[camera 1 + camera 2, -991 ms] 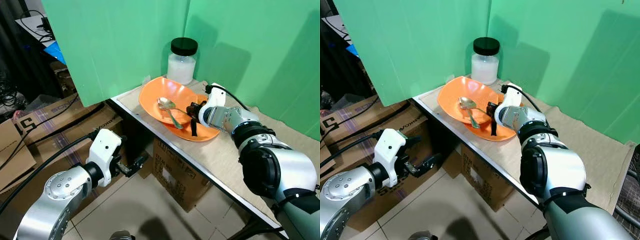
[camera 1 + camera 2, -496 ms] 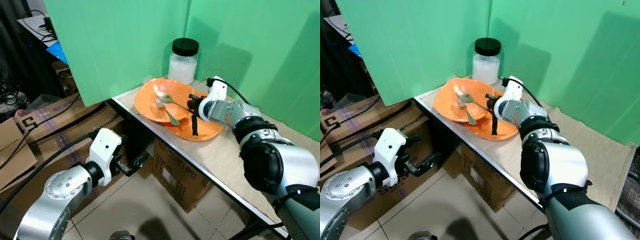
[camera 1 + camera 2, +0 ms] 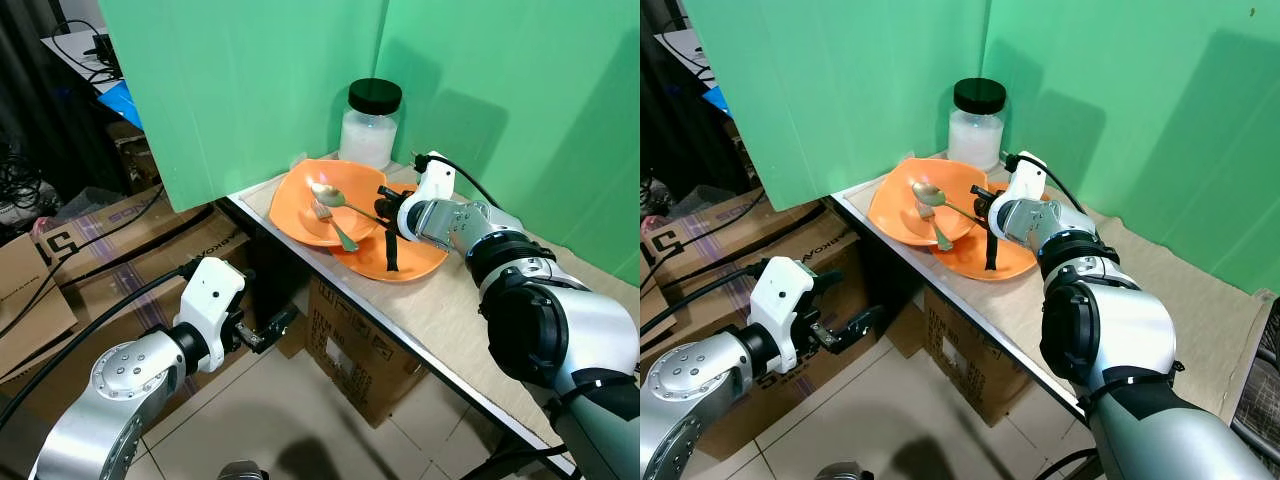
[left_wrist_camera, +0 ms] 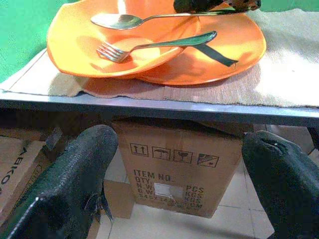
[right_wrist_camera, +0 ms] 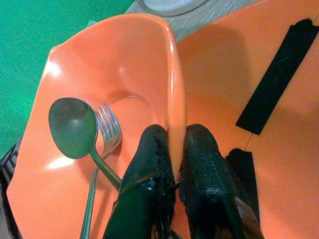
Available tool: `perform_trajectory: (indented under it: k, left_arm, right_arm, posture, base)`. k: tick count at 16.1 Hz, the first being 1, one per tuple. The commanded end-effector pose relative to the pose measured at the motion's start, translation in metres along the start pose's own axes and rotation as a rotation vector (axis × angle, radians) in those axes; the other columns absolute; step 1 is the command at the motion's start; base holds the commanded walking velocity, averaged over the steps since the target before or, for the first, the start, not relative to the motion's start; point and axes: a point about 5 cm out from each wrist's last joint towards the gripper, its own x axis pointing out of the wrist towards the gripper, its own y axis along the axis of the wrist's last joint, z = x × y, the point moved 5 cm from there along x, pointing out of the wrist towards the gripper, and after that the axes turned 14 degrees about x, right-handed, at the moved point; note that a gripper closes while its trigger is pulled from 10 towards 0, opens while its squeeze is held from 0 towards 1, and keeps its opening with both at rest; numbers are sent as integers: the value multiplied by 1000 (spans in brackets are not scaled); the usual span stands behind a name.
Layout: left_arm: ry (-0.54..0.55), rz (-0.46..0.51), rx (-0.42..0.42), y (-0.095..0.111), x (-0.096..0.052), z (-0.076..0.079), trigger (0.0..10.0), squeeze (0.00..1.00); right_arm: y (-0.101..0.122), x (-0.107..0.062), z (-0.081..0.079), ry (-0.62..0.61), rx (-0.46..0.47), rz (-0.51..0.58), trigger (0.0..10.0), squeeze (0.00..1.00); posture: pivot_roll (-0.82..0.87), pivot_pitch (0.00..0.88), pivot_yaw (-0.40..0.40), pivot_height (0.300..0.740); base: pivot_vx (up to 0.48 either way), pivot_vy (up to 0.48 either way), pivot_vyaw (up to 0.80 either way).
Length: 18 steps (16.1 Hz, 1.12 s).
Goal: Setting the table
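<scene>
Raised a little since a second ago, the bowl (image 3: 325, 200) sat nearly flat over the plate (image 3: 405, 258) — spoon (image 5: 75, 124) and fork (image 5: 107, 130) inside. Left gripper (image 4: 174, 184) hung beside the table (image 4: 149, 107), fingers spread wide; right gripper (image 5: 174, 164) pinched the bowl's rim.

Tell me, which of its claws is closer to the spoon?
The right. The right gripper pinches the rim of the orange bowl where the spoon lies. The left gripper hangs open by the table edge, beside cardboard boxes.

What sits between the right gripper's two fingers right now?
The rim of the upper orange plate is pinched between the right gripper, seen in the right wrist view.
</scene>
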Motion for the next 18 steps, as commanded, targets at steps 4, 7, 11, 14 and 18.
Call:
perform_trajectory:
  k: [4, 7, 11, 14, 18]
  left_arm:
    - [3, -6, 16, 0, 0, -1, 10000, 0]
    - [2, -7, 18, 0, 0, -1, 10000, 0]
    - [-3, -7, 21, 0, 1, -1, 10000, 0]
    - [-1, -8, 21, 0, 0, -1, 10000, 0]
    - [0, -13, 22, -1, -1, -2, 10000, 0]
  right_arm:
    - [13, -3, 20, -93, 45, 74, 10000, 0]
    - [21, -6, 33, -142, 112, 119, 10000, 0]
    - [21, -6, 35, -154, 114, 118, 10000, 0]
    - [18, -6, 40, -168, 174, 114, 10000, 0]
    - [21, -8, 50, -193, 204, 128, 10000, 0]
  posture:
    - [177, 0, -55, 740]
    - [176, 0, -51, 740]
    - [174, 0, -47, 740]
    - [180, 0, -49, 740]
    - [182, 0, -46, 740]
  base:
    - [0, 0, 0]
    - [0, 0, 0]
    - [0, 0, 0]
    - [0, 0, 0]
    - [0, 0, 0]
